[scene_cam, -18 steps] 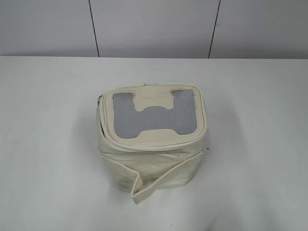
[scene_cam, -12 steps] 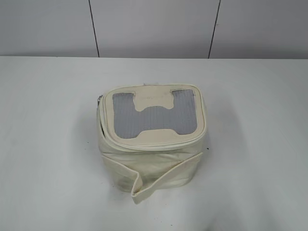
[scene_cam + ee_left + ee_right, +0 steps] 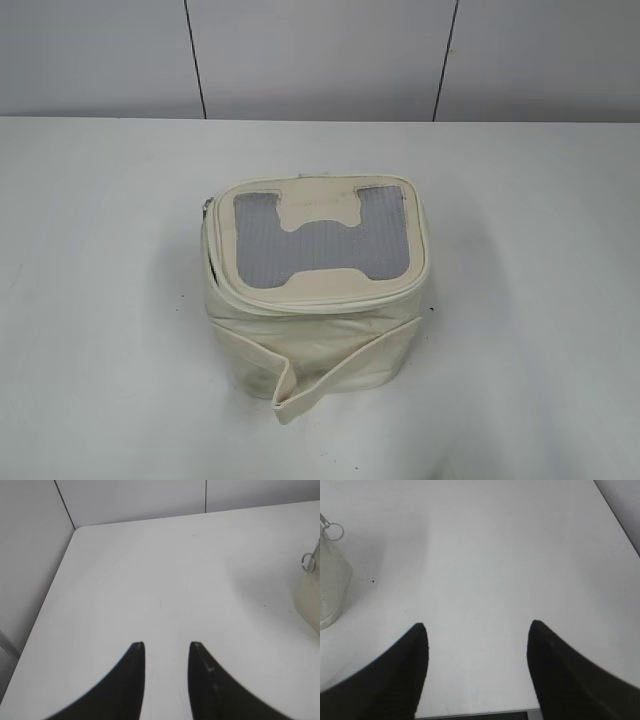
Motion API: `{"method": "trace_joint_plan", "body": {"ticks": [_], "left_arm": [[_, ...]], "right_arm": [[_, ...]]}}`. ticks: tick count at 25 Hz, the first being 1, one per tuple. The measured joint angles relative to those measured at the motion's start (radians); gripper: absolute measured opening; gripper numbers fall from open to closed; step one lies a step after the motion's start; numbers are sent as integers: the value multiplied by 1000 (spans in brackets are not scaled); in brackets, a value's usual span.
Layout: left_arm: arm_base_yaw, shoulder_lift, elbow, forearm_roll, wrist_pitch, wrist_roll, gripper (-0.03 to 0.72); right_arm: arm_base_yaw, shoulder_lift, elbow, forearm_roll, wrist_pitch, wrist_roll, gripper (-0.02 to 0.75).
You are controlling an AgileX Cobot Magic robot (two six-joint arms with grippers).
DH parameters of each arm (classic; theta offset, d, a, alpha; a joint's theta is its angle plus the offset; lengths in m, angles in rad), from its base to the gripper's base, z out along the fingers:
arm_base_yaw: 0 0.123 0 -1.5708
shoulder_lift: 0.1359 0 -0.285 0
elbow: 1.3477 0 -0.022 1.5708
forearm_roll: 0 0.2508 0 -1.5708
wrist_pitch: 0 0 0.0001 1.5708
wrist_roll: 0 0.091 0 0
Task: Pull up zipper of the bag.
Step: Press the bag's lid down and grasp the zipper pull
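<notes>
The cream-white boxy bag stands on the white table, its grey mesh H panel on top and a loose strap band across the front. The cream zipper runs round the top rim, with a silver slider at the left corner. A ring pull shows in the left wrist view and one in the right wrist view. My left gripper is open and empty over bare table, left of the bag. My right gripper is open and empty, right of the bag. Neither gripper shows in the exterior view.
The white table meets a panelled wall at the back. The left wrist view shows the table's left edge and corner. The right wrist view shows the table's near edge under the fingers.
</notes>
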Motion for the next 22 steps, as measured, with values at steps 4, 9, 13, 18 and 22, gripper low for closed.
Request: {"method": "trace_joint_plan", "body": {"ticks": [4,9,13,18,22], "left_arm": [[0,0,0,0,0,0,237],[0,0,0,0,0,0,237],[0,0,0,0,0,0,237],[0,0,0,0,0,0,237],[0,0,0,0,0,0,237]], "right_arm": [[0,0,0,0,0,0,492],[0,0,0,0,0,0,492],[0,0,0,0,0,0,492],[0,0,0,0,0,0,492],[0,0,0,0,0,0,492]]}}
